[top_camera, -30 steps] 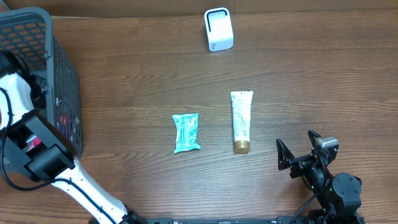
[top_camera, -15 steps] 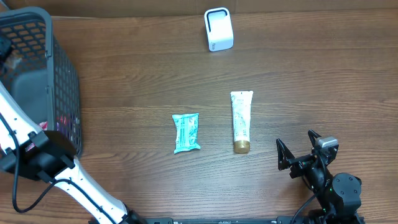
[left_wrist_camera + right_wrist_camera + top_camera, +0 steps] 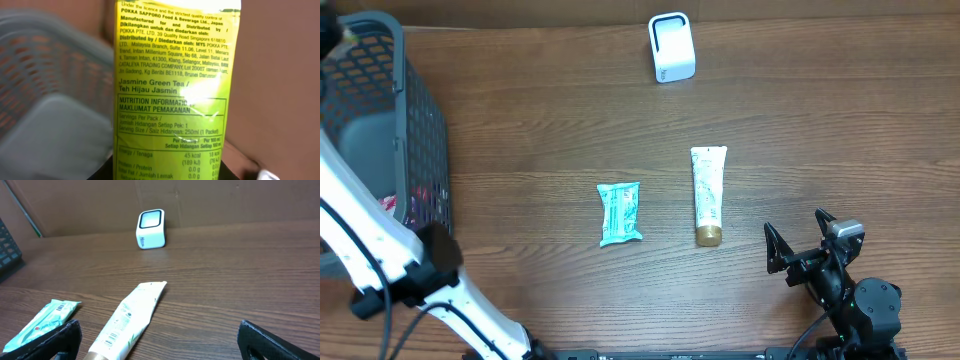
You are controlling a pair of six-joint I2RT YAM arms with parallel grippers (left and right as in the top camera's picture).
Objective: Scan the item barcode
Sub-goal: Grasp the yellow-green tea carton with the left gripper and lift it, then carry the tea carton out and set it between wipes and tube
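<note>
- One yellow-green jasmine green tea pack stands upright, its base gripped between the narrowly set left fingers. Its nutrition panel faces the wrist camera.
- One grey mesh basket sits blurred behind the pack.
- The right fingers are spread wide and hold nothing.
- On the table lie one white scanner, one cream tube and one teal packet, none touching.

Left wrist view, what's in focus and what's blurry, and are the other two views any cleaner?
Left wrist: the green tea packet print is readable, with a pale glare patch across the nutrition heading; the basket behind is blurred. Overhead: evenly lit and sharp, except for the motion-blurred left arm. Right wrist: scanner crisp, right claw fingers dark and soft.
</note>
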